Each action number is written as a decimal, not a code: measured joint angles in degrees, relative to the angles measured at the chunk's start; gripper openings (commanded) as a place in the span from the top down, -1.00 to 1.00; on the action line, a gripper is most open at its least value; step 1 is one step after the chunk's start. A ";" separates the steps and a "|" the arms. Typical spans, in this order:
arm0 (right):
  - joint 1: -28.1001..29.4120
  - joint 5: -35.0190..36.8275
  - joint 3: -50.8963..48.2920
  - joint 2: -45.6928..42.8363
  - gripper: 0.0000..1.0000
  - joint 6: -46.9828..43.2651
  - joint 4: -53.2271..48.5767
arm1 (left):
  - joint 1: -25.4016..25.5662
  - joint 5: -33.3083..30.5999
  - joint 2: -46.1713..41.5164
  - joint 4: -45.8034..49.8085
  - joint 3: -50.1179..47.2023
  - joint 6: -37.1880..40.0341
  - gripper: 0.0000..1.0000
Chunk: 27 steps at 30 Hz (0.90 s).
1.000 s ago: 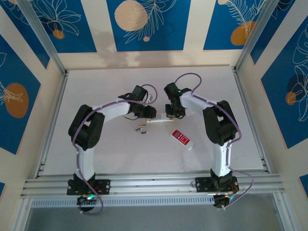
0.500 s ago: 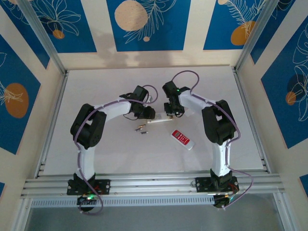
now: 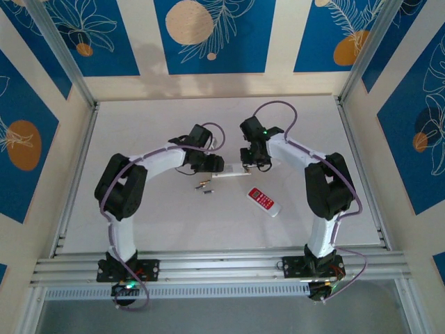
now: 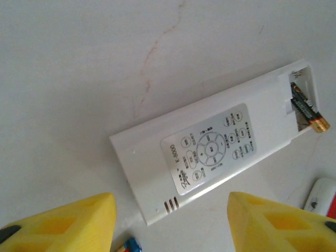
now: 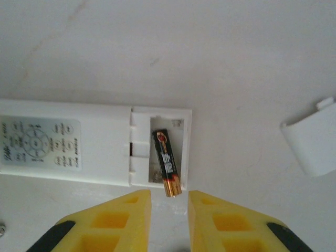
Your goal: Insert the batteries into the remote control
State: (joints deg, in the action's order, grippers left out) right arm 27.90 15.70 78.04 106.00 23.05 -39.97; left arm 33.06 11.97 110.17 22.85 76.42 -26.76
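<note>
A long white remote control [image 3: 231,177] lies flat on the table between my two grippers. Its battery bay is open at the right end, and one black and gold battery [image 5: 168,163] sits crooked in it, gold end poking out over the rim. My right gripper [image 5: 169,197] stands open just below that end, with a gap on both sides. My left gripper [image 4: 170,210] is open, its yellow fingers [image 4: 63,223] straddling the remote's [image 4: 210,152] other end without touching. Loose batteries [image 3: 204,186] lie left of the centre.
A smaller white remote with a red face [image 3: 265,201] lies to the right of centre. The detached white battery cover [image 5: 312,144] rests on the table right of the open bay. The enclosure walls stand well away.
The left gripper's jaws have widened off the remote's end. The right gripper's jaws have parted a little and its elbow has swung to the right. The remote has stayed in place.
</note>
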 measured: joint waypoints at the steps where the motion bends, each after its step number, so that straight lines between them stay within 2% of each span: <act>1: 0.07 -0.50 -0.46 0.02 0.45 0.00 -0.13 | -0.09 -0.33 -0.79 0.02 -0.33 -0.20 -0.24; 7: 0.61 -1.09 -1.20 0.85 0.44 -0.02 0.22 | -1.16 -1.16 -1.33 0.15 -0.52 -0.33 -0.27; 14: 0.61 -0.85 -1.11 4.76 0.46 -0.33 0.33 | -1.55 -1.09 3.72 1.68 2.40 0.35 -0.25; 27: 0.66 0.04 -0.46 5.51 0.64 -0.92 0.20 | -1.55 0.15 5.86 2.51 3.17 0.74 -0.03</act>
State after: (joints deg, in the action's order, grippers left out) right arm 28.56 15.75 77.58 111.50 22.13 -39.77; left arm 31.51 12.12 116.03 25.36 79.59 -26.02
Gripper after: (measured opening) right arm 0.195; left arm 0.521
